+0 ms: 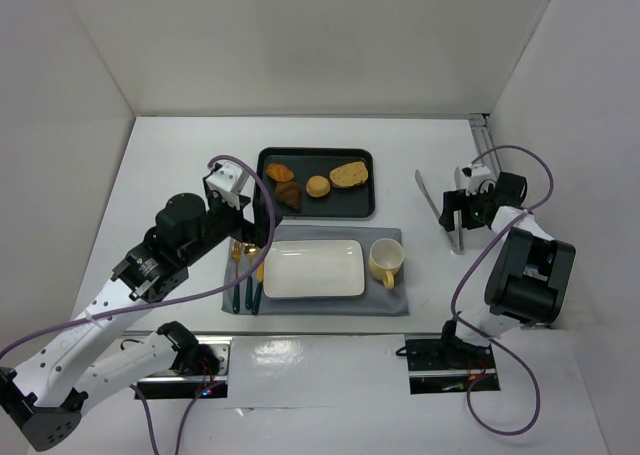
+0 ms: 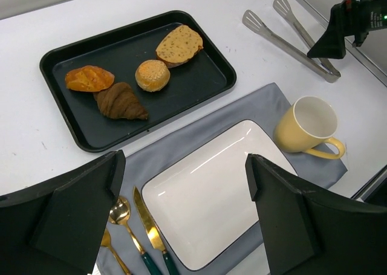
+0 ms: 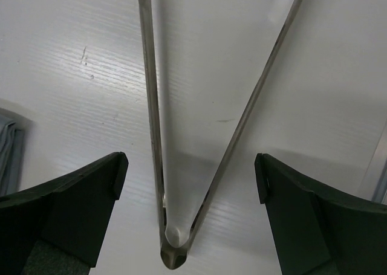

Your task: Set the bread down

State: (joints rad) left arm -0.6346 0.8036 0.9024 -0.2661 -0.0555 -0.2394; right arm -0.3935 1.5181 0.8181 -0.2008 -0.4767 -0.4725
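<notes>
Bread point(image 2: 179, 44): flat in the black tray's point(image 2: 193, 81) far right corner, beside the bun point(image 2: 152, 75).
Left gripper point(image 2: 187, 226): fingers apart, empty, on the tray's near side, well apart from the bread.
Right gripper point(image 3: 187, 208): fingers apart either side of steel tongs point(image 3: 154, 136), right of the tray.
White table point(image 1: 180, 155), white walls point(image 1: 300, 35).

White table point(image 1: 170, 165) w/ black tray point(image 1: 340, 204), grey mat point(image 1: 386, 301), tongs point(image 1: 437, 210)

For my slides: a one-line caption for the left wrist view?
Open left gripper frames the white plate; bread, bun, croissant and orange pastry sit on the black tray.
</notes>
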